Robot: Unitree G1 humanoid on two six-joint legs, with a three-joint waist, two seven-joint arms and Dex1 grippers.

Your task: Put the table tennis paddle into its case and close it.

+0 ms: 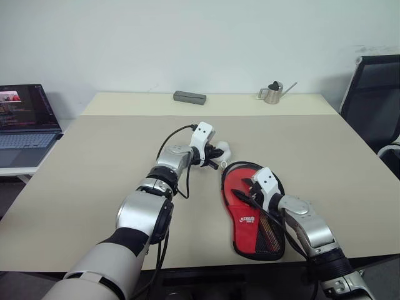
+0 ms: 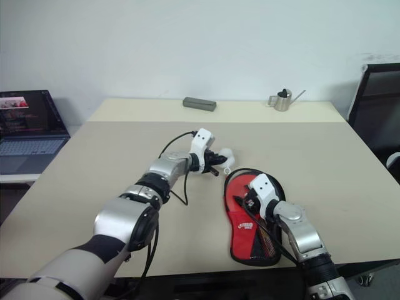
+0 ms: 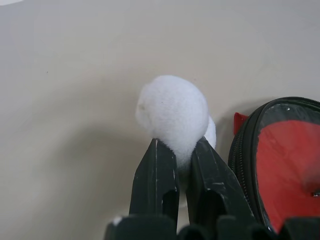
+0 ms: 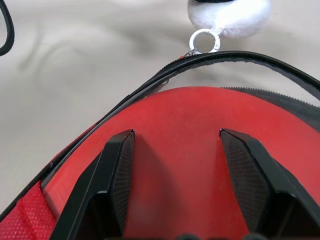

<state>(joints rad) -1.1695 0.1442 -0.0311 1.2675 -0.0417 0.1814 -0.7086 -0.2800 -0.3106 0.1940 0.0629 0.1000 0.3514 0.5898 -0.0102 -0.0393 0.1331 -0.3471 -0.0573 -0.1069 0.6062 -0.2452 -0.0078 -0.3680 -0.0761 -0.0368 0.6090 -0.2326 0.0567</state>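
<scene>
We have the left gripper (image 3: 176,165) clenched on the fluffy white zipper charm (image 3: 172,112) at the rounded far end of the red-and-black fabric paddle case (image 1: 253,215), where the red-faced paddle (image 4: 185,165) lies inside. Our right gripper (image 4: 177,172), released, presses there; pull along the zip track, steadily.

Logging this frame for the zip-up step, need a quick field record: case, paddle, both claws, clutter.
case: red-and-black case lies flat on the table, zipper at the round end not fully closed
paddle: red face seen inside the case opening
charm: white fluffy charm on the zipper ring
left claw: left claw shut on the charm, beside the case's round end
right claw: right claw open, fingers over the paddle face
clutter: laptop, grey box, small metal watering can
</scene>
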